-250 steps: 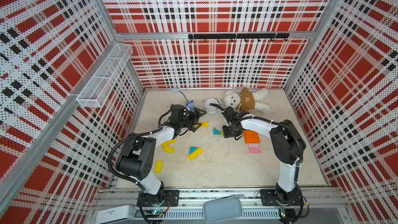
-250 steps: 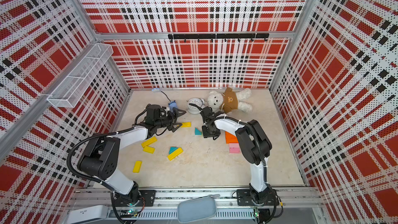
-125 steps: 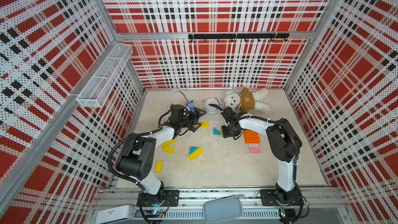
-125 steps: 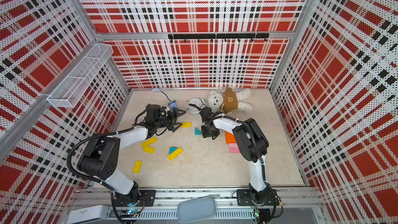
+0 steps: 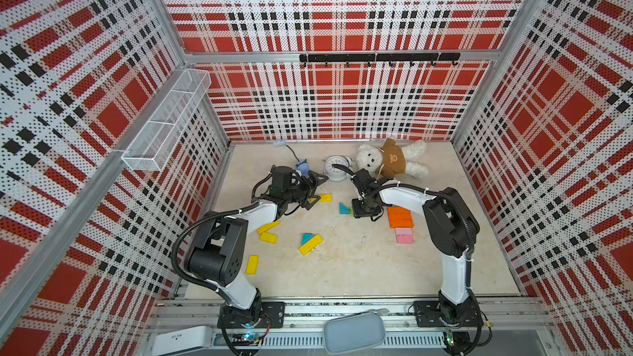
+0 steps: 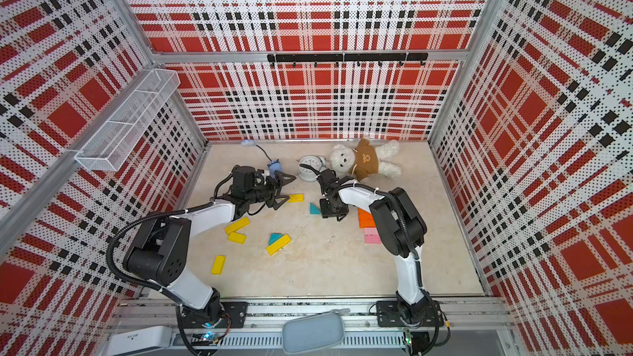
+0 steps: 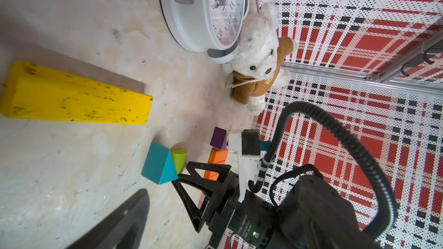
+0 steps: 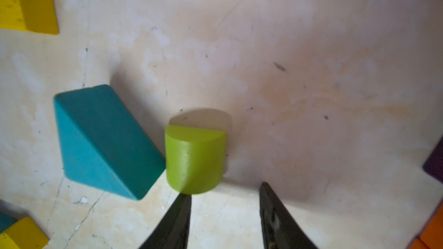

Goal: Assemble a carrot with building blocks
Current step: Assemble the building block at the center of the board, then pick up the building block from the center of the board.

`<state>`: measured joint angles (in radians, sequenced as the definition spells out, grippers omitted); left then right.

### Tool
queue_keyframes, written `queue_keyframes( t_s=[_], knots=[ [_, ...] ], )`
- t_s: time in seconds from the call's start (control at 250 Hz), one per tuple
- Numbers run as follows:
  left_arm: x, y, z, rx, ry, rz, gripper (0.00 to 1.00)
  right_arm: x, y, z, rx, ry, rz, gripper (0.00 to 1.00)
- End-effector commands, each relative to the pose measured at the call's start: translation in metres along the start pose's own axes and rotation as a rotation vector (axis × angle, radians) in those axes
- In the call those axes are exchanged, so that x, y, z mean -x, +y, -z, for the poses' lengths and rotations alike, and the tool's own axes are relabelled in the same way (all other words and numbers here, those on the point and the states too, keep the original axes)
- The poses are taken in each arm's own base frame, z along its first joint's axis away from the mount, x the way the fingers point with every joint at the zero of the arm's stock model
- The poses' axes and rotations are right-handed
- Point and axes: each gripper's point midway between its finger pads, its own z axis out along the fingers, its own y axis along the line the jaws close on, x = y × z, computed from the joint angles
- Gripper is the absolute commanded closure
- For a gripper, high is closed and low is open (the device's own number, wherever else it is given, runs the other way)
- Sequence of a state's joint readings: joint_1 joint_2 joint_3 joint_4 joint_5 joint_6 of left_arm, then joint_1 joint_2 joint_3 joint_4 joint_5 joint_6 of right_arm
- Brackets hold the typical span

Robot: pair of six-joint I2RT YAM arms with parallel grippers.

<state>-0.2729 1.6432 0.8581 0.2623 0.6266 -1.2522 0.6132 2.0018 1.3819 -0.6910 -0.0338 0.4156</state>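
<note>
Nearest the front edge of the bench [image 5: 342, 279] we see a flat yellow painted wooden bar [image 5: 252, 264]. Mid-bench, the right gripper [image 8: 224, 190] stands spread over bare bench. One fingertip [image 8: 181, 204] seems to touch the smooth lime-green half-round wooden stub [image 8: 195, 159], beside a teal wooden wedge [image 8: 100, 140]. A purple block [image 8: 435, 161] is cut off by the view's edge. Farther back, the left gripper [image 5: 319, 188] gapes wide.

Lime-green stub [image 8: 195, 159]: smooth matt paint.
Yellow bar [image 7: 76, 97]: matt paint, scuffed, dark specks.
Teddy bear [image 7: 259, 51]: fluffy white plush, brown cloth top.
Alarm clock [image 7: 191, 15]: smooth, slightly glossy white casing.
</note>
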Motion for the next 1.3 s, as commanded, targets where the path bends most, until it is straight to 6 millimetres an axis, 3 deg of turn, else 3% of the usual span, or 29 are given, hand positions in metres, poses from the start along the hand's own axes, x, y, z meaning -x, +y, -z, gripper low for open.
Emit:
queue_keyframes(
  t_s=[0.0,0.144,0.336,0.472,0.536,0.624,0.713,0.845,0.985,1.077,1.293],
  knots=[
    [0.004,-0.003,0.002,-0.023,0.004,0.015,0.01,0.005,0.009,0.014,0.021,-0.04,0.006,0.51],
    [0.015,-0.006,0.01,-0.033,-0.032,0.014,0.0,0.004,0.023,0.046,0.026,-0.102,0.038,0.51],
    [0.052,0.006,0.036,-0.011,-0.152,0.052,0.0,0.002,0.057,0.091,0.07,-0.207,0.109,0.5],
    [0.082,0.023,0.065,0.098,-0.26,0.062,0.01,-0.004,0.093,0.111,0.124,-0.261,0.185,0.48],
    [0.093,0.02,0.083,0.125,-0.31,0.055,0.0,-0.01,0.113,0.114,0.131,-0.286,0.251,0.46],
    [0.098,0.015,0.11,0.162,-0.353,0.046,0.0,-0.023,0.14,0.103,0.153,-0.268,0.313,0.43],
    [0.094,0.03,0.146,0.203,-0.402,0.074,0.01,-0.03,0.167,0.089,0.166,-0.26,0.364,0.4],
    [0.076,0.071,0.202,0.27,-0.494,0.117,0.01,-0.032,0.198,0.068,0.166,-0.257,0.418,0.37],
    [0.057,0.086,0.239,0.303,-0.567,0.082,0.01,-0.028,0.222,0.047,0.192,-0.234,0.465,0.33],
    [0.049,0.094,0.252,0.333,-0.59,0.069,0.0,-0.026,0.226,0.036,0.156,-0.217,0.481,0.3],
    [0.034,0.116,0.251,0.337,-0.558,0.084,0.01,-0.033,0.219,0.017,0.044,-0.181,0.496,0.24]
  ],
)
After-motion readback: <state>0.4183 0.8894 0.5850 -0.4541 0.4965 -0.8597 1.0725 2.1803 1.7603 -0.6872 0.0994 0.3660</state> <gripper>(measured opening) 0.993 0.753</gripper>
